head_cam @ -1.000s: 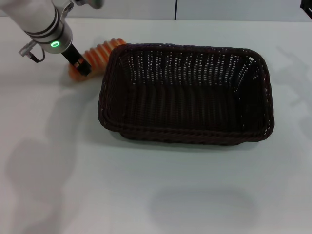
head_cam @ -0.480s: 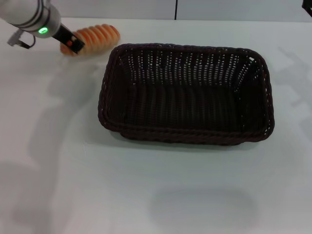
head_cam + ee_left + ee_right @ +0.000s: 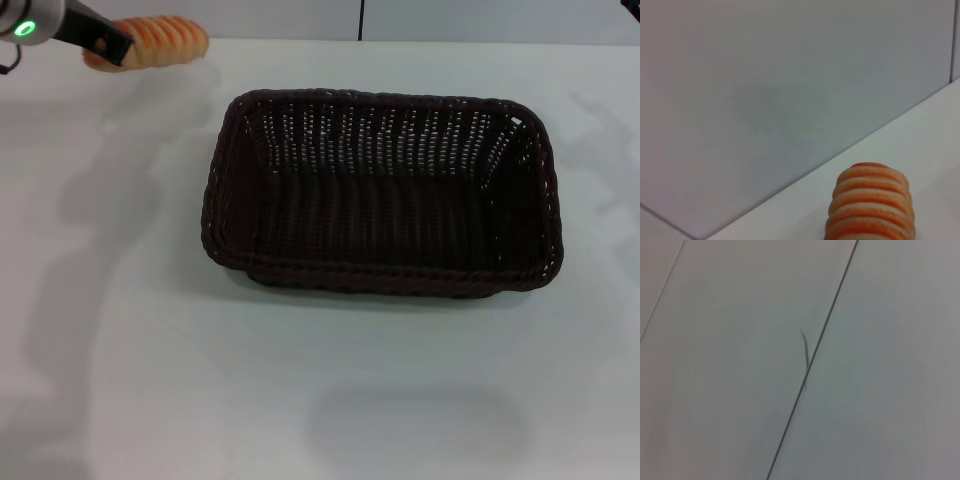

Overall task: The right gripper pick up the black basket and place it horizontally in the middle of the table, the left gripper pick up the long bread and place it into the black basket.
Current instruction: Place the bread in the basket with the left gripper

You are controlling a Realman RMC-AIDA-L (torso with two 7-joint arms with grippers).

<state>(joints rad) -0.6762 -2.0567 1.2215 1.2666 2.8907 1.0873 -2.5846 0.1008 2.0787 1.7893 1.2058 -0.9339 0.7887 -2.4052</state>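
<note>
The black basket (image 3: 385, 190) lies lengthwise across the middle of the white table (image 3: 300, 400), empty. My left gripper (image 3: 105, 45) is at the far left back corner of the head view, its silver wrist with the green light at the frame edge. It is shut on the long bread (image 3: 150, 42), an orange loaf with cream stripes, held in the air above the table's back left. The bread's end also shows in the left wrist view (image 3: 870, 205). The right gripper just shows at the head view's top right corner.
A grey wall with a dark vertical seam (image 3: 360, 20) runs behind the table's back edge. The right wrist view shows only grey panels with a dark seam (image 3: 810, 360).
My left gripper has lifted the long bread off the table beside the basket's left corner and carried it up and toward the back left. The basket has not moved.
</note>
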